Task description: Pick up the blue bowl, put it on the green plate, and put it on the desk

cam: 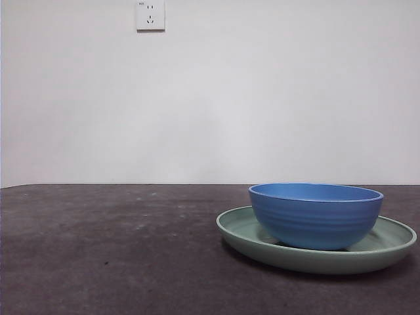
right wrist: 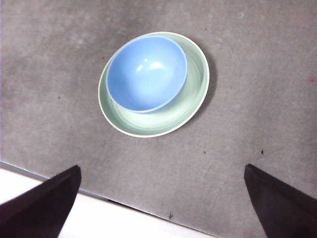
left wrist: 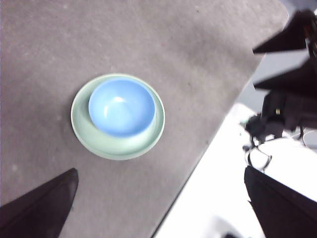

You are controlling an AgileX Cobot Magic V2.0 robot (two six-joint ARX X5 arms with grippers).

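The left gripper (left wrist: 158, 208) is hanging high above the desk (left wrist: 148, 34) with its jaws wide apart, holding nothing. The right gripper (right wrist: 161, 206) is hanging high too, jaws spread and empty. In the front view, the bowl (cam: 315, 215) is sitting inside the plate (cam: 394, 237), off center, at the lower right of the frame. A socket (cam: 150, 15) is showing on the wall at the top.

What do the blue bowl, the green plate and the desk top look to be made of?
The blue bowl: probably plastic or melamine, with a smooth semi-gloss finish, soft highlights inside and faint ridges outside. The green plate: likely the same sort, satin finish, with faint concentric streaks. The desk: matte, mottled grey-brown, perhaps a felt-like or rubbery mat; unclear.
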